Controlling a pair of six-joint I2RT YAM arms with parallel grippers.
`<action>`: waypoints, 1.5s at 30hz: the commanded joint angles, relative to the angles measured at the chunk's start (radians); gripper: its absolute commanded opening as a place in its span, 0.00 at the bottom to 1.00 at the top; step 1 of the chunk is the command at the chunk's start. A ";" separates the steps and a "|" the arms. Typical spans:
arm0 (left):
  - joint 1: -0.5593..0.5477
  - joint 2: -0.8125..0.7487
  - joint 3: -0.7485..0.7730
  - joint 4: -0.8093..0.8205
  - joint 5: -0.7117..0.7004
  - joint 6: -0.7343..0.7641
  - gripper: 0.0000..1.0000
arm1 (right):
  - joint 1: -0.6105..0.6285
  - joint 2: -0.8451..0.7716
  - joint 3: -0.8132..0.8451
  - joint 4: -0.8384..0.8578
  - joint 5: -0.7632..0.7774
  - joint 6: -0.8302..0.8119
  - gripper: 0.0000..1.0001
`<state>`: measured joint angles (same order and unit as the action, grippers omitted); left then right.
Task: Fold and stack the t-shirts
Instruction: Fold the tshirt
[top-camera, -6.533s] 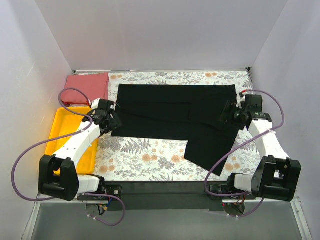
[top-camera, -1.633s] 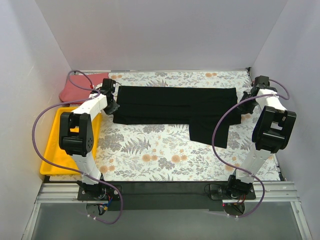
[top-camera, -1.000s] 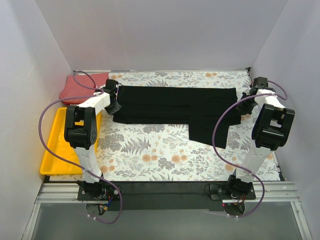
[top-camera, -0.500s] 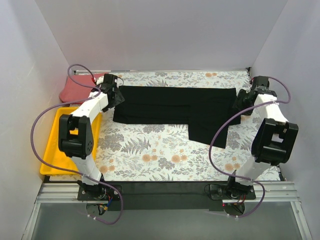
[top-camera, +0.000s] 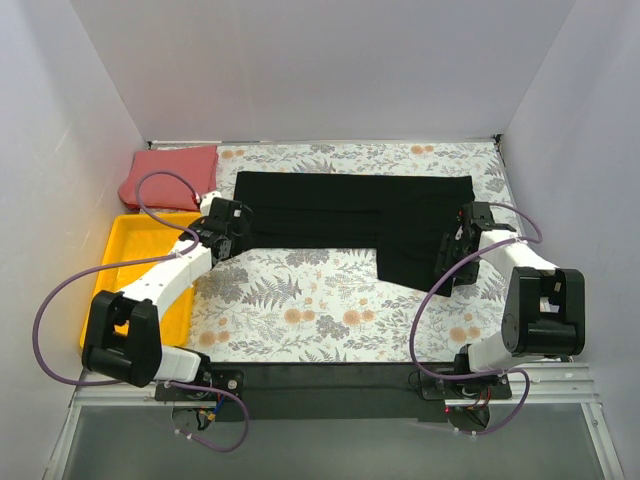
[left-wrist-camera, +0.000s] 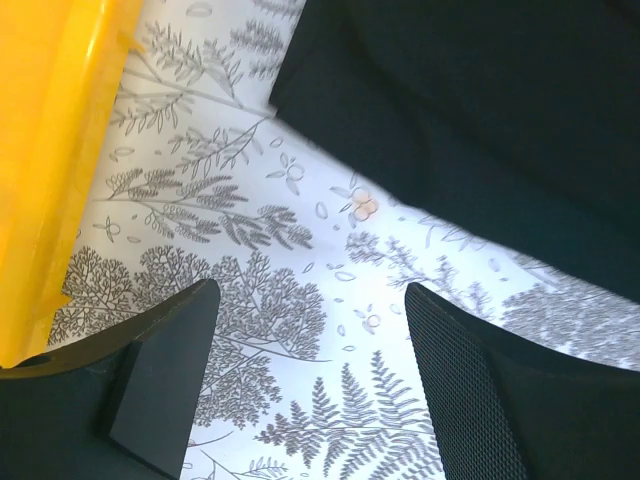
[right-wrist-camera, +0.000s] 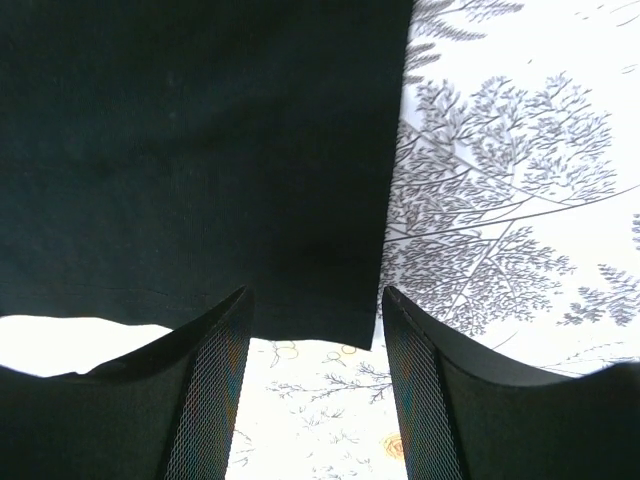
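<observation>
The soft, floppy black shirt (top-camera: 350, 215) lies flat on the bench, the left hand (top-camera: 232, 228) and right hand (top-camera: 452, 252) are apart and empty, so I'd pinch its near corners.

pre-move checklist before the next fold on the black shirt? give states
1. left gripper open, empty: ok.
2. right gripper open, empty: ok.
3. left gripper over a shirt edge: not ok; it is over the floral cloth, just off the near-left corner of the black t-shirt.
4. right gripper over a shirt edge: ok; the flap's near corner lies under its fingers.
5. black t-shirt an even rectangle: not ok; its right end sticks out nearer.
6. coral-red t-shirt clear of both grippers: ok.
</observation>
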<state>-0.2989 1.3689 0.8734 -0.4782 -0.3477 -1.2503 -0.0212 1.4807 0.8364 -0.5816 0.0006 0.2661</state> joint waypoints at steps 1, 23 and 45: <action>-0.009 -0.048 -0.059 0.096 -0.017 0.020 0.74 | 0.020 -0.027 -0.025 0.035 0.081 0.028 0.61; -0.013 -0.019 -0.088 0.151 -0.073 0.026 0.74 | 0.096 0.119 0.351 0.023 0.058 0.056 0.01; -0.013 0.039 -0.091 0.153 -0.080 0.017 0.73 | 0.038 0.668 1.076 0.037 -0.063 0.082 0.01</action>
<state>-0.3054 1.4075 0.7784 -0.3355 -0.4038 -1.2301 0.0208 2.1338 1.8591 -0.5617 -0.0425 0.3340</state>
